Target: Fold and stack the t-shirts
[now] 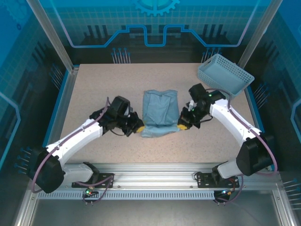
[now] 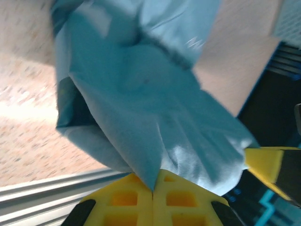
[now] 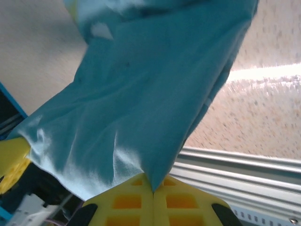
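mid-table, we see the soft pale blue-grey cloth t-shirt (image 1: 159, 109) held up over the speckled beige tabletop (image 1: 94, 89), its near edge stretched between the two pincers. the left gripper (image 2: 153, 189), yellow pads pressed together, pinches the near-left corner. the right gripper (image 3: 153, 188) clamps the near-right corner likewise. a light blue plastic lattice basket (image 1: 225, 74) sits far right.

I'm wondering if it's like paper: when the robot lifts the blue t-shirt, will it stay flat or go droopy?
Probably droopy: the t-shirt wrinkles and fans out from where the left gripper pinches it. Probably light too: the right gripper holds its other corner by a small pinch of cloth.
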Action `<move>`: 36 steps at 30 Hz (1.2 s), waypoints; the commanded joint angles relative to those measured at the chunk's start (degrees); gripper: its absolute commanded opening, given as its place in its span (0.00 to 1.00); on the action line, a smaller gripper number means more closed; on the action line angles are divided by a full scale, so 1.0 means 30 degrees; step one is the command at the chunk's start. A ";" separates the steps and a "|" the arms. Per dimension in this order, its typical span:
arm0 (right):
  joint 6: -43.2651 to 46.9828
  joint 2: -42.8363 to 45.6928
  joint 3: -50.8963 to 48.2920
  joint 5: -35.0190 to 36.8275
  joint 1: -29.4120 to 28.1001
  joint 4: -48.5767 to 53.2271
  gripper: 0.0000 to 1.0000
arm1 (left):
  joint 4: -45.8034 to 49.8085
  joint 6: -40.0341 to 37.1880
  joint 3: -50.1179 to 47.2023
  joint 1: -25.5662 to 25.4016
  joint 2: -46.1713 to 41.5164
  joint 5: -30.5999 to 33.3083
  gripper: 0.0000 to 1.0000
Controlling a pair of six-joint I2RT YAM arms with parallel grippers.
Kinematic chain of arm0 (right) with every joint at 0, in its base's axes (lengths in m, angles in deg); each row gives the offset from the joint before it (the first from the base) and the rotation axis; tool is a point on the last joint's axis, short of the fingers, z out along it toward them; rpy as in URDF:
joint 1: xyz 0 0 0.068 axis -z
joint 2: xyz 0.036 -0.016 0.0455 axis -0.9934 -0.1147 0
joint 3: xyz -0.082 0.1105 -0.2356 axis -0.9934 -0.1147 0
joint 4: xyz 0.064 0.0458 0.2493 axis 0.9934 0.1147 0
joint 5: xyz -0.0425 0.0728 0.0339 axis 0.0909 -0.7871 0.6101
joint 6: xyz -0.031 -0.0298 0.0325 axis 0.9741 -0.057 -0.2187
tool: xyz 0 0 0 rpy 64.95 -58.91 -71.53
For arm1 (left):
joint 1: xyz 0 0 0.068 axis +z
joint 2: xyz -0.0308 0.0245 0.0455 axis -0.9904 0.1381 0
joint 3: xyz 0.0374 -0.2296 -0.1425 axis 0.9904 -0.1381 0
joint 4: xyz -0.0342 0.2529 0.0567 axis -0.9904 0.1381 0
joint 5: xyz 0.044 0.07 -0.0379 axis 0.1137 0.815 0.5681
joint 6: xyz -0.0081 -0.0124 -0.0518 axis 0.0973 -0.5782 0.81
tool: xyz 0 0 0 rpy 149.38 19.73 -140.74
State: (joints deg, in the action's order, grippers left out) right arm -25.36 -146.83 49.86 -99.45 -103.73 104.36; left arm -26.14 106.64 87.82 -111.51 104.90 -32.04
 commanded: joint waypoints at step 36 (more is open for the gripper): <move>0.0661 -0.9069 0.5726 0.1283 0.2332 -0.8779 0.21 | -0.3260 0.0159 0.6721 0.3401 1.0217 0.1514 0.30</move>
State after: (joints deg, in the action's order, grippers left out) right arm -23.45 -172.14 67.54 -93.66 -94.42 88.34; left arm -29.51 103.63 108.30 -101.89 132.27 -27.06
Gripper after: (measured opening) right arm 0.234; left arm 0.321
